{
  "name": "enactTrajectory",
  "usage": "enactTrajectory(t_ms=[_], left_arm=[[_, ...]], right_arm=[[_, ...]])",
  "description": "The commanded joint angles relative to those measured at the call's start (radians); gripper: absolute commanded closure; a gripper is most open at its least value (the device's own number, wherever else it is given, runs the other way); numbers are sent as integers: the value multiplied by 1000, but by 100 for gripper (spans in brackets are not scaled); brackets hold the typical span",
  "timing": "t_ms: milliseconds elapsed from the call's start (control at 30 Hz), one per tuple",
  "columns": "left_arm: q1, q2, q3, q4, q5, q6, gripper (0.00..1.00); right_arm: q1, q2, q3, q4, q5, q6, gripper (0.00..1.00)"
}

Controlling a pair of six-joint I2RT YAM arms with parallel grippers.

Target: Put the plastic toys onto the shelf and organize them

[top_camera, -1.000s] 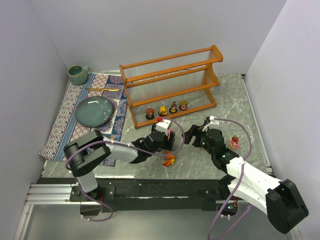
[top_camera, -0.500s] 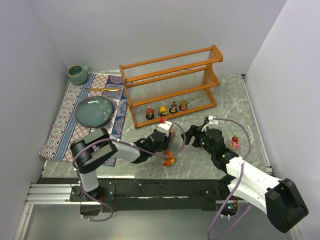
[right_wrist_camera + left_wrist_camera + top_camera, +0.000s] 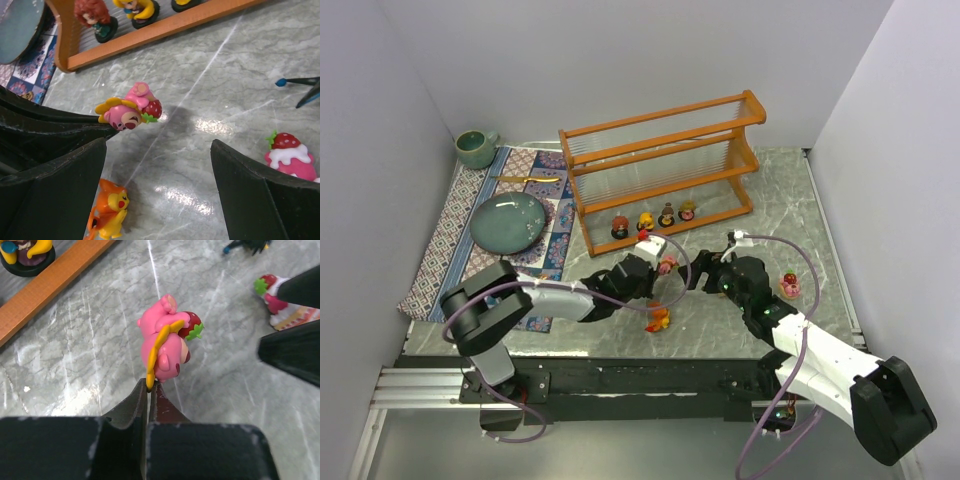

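My left gripper (image 3: 150, 385) is shut on the thin yellow edge of a pink toy (image 3: 162, 342) with a red strawberry, which lies sideways just beyond the fingertips (image 3: 666, 265). My right gripper (image 3: 160, 165) stands open beside it, over bare marble, holding nothing. An orange-and-yellow toy (image 3: 107, 210) stands near its left finger (image 3: 65, 185). A pink strawberry-cake toy (image 3: 290, 155) sits to the right, and a black toy (image 3: 305, 90) lies farther back. Several toys (image 3: 645, 223) stand in a row on the bottom tier of the orange-brown shelf (image 3: 660, 150).
A patterned cloth mat (image 3: 450, 240) at the left holds a teal plate (image 3: 508, 221) and a thin yellow stick (image 3: 525, 179). A green cup (image 3: 475, 148) stands at the far left corner. White walls close in the table on three sides.
My left gripper's jaws have closed onto the pink toy's yellow edge. The right arm has stayed put with its jaws wide.
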Motion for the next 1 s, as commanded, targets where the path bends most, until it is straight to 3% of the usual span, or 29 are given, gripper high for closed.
enactTrajectory(t_ms=[0, 200, 433, 667, 967], left_arm=[[10, -86, 103, -209, 54, -42, 99], [63, -92, 275, -647, 149, -84, 99], [122, -102, 415, -955, 287, -65, 99], [125, -86, 541, -1157, 382, 25, 99], [122, -117, 594, -1248, 464, 60, 99]], right_arm=[[-7, -1, -3, 65, -57, -44, 8], [14, -27, -6, 103, -162, -133, 8], [169, -50, 0, 137, -108, -271, 3], [316, -12, 35, 123, -51, -383, 0], [523, -22, 48, 140, 162, -519, 0]])
